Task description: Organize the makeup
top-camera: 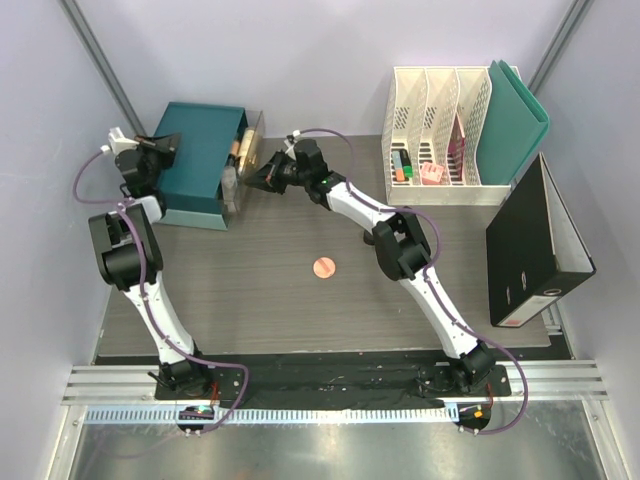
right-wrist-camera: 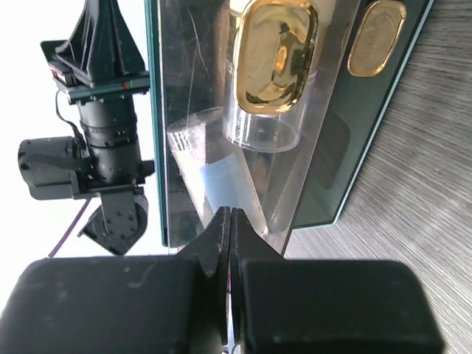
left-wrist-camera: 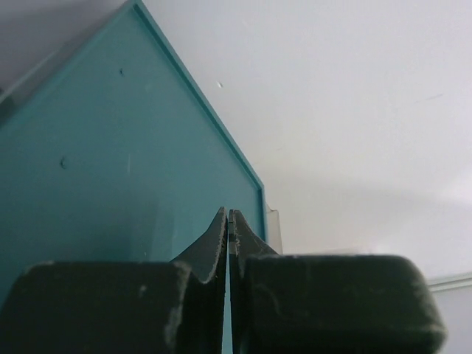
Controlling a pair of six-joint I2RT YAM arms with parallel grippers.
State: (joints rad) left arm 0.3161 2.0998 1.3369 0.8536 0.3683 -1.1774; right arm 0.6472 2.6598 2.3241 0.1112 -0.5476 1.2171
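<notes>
From above, a round pink compact lies alone in the middle of the grey wood-grain worktop. At the back left stands a teal rectangular box with a clear acrylic tray against its right side. The tray holds tan and cream bottles. The left end effector sits over the box's left edge. The right end effector is just beside the tray.

In the left wrist view, the left end effector's fingers are pressed together, empty, above the teal surface.

In the right wrist view, the right end effector's fingers are likewise together, gripping nothing. Just beyond the tips, behind the tray wall, is a clear tube with a pale blue patch.
</notes>
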